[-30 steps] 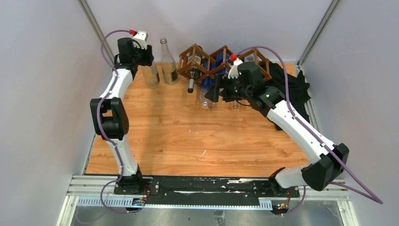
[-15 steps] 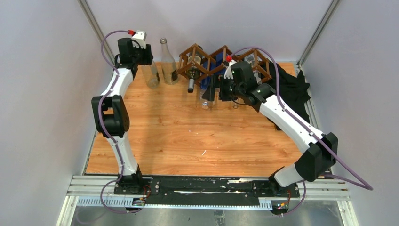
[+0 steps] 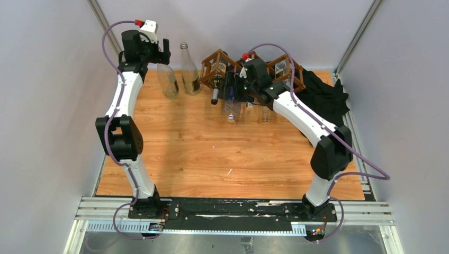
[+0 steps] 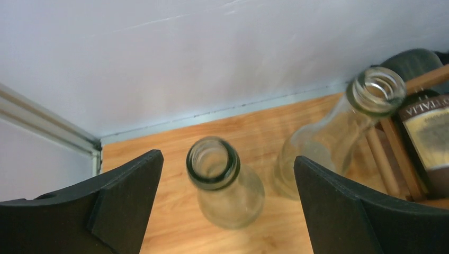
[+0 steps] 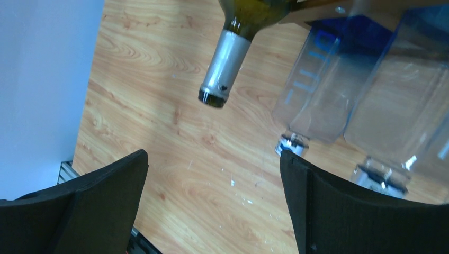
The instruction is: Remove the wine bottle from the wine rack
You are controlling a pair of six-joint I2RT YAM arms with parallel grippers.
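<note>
The right gripper [image 5: 213, 159], jaws wide and empty, should centre on the foil neck of the wine bottle [image 5: 226, 53], which lies in the left cell of the wine rack [image 3: 218, 53] at the 12 o'clock edge of the table [image 3: 212, 159] with its neck toward 6 o'clock, then clamp and pull along its axis, while the left gripper [image 4: 227, 159] hangs open at 11 o'clock.

- A dark brown finish is seen on the wine rack [image 3: 218, 67].
- The wine bottle [image 5: 225, 58] is tinted olive green, and its neck is wrapped in silver foil.
- The bottles [image 5: 323, 84] just right of it are clear with a blue tint.
- The far-left bottles [image 4: 225, 182] are made of colourless glass.
- The table [image 3: 212, 153] is patterned in light orange wood grain.
- The cloth [image 3: 331, 98] at far right is black.
- The left arm [image 3: 123, 98] and right arm [image 3: 302, 114] are finished in white, with black joints.
</note>
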